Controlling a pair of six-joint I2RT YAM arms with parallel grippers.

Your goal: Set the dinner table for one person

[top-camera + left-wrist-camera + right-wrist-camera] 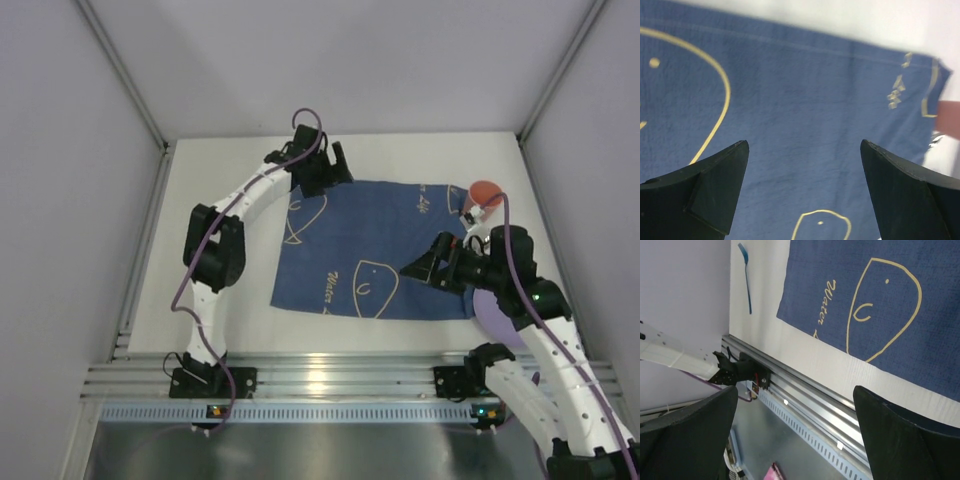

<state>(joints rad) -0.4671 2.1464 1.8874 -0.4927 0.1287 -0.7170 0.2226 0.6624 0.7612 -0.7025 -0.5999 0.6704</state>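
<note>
The left hand (338,162) hangs with its jaws spread wide and nothing between them, over the far left corner of the blue placemat (370,240). The right hand (412,268) is equally wide and empty, high over the mat's near right part. Both are above the white bench (420,150), which carries the mat in its middle and runs from the ribbed rail (330,375) by the arms' bases to the far wall. Out from the left hand, toward the near left, a thin blue fork (746,280) lies on bare bench near the mat's left edge, not touching it, its long axis roughly parallel to that edge. Only the right wrist view shows it. It lies on the left arm's side, so I judge the left hand nearer, closing across the handle. A red round thing (486,190) sits at the mat's far right corner, nearer the right hand, and a pale purple thing (493,312) lies partly under the right arm.
</note>
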